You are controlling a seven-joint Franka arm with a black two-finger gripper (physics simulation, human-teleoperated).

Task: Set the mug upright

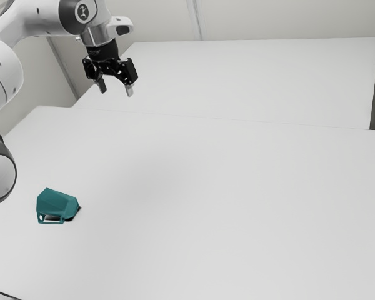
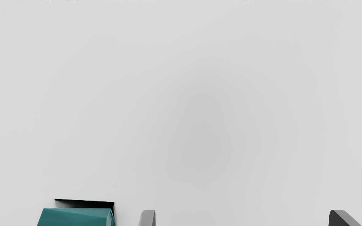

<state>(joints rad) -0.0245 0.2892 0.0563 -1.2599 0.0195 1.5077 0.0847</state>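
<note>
I can see the teal mug (image 1: 57,203) tipped over on the white table (image 1: 206,206), the black gripper (image 1: 116,92) spread wide and empty above that table. Approach stage, I'd judge; next it needs to line up over the mug, then descend.

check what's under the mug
The mug lies on its side on the white table, with dark shadow along its edge; its own body hides the spot directly beneath.

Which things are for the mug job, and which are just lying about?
For the job:
- teal mug, on its side
- gripper, open and empty

Just there:
- white table, under the mug
- thin dark strip in the exterior view's bottom left corner; I can't tell what it is
</note>
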